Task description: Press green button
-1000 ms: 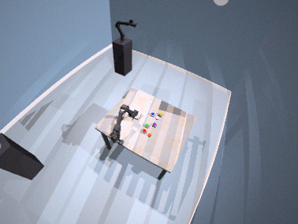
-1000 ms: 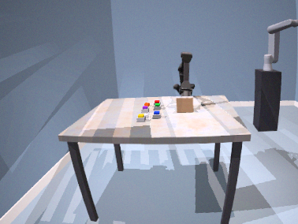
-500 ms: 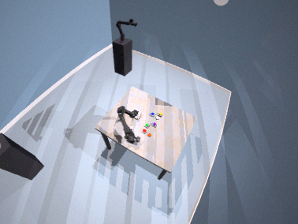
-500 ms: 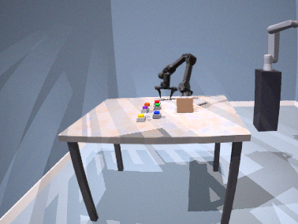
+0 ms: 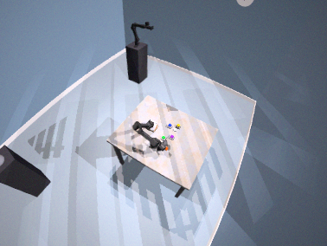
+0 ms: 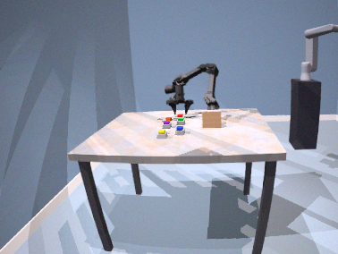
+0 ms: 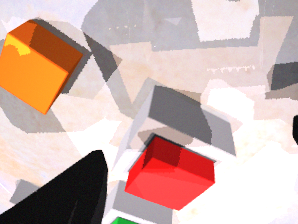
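The green button (image 5: 163, 138) (image 6: 181, 120) (image 7: 125, 220) sits on a pale base on the table, beside the red button (image 6: 180, 115) (image 7: 170, 175). In the wrist view only its top edge shows at the bottom of the frame. My gripper (image 6: 181, 112) (image 7: 201, 143) is open and empty, pointing down above the table near the red button. In the wrist view the red button lies between the two fingers, lower than the fingers' line. In the top view the arm hides the red button.
An orange block (image 5: 166, 148) (image 6: 168, 119) (image 7: 30, 70) lies beside the red button. Purple (image 5: 171, 137) (image 6: 166, 122), blue (image 5: 169, 126) (image 6: 180, 129) and yellow (image 5: 178, 126) (image 6: 162, 132) buttons stand nearby. A tan box (image 6: 211, 119) stands to their right in the exterior view.
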Controlling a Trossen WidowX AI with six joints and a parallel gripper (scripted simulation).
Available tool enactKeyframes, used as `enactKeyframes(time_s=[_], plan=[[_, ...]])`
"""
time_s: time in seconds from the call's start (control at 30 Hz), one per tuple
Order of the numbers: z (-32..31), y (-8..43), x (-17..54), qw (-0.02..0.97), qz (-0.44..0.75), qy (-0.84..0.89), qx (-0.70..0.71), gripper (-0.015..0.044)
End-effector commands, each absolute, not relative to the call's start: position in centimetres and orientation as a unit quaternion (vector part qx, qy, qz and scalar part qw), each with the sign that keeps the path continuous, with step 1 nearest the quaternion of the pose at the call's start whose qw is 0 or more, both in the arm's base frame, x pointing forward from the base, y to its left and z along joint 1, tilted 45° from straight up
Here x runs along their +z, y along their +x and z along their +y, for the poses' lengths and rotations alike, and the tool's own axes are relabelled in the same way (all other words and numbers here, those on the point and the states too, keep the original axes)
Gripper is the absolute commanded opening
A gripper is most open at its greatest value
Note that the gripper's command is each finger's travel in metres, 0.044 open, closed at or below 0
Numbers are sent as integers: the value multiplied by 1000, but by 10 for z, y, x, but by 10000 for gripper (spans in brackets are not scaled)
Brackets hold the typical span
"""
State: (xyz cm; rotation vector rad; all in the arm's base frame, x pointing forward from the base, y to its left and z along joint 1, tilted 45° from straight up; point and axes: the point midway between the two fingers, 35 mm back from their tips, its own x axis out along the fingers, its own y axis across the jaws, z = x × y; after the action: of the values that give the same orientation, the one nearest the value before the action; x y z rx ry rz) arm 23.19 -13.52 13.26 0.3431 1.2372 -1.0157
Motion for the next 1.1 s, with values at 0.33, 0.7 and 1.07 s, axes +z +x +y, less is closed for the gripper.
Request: enactKeyframes(time_s=[0.33, 0.7, 1.07], plan=[[-9, 219, 101, 655, 664, -167, -320, 400], [24, 213, 104, 654, 654, -275, -265, 400], [-20, 214, 61, 654, 653, -275, -266, 190]])
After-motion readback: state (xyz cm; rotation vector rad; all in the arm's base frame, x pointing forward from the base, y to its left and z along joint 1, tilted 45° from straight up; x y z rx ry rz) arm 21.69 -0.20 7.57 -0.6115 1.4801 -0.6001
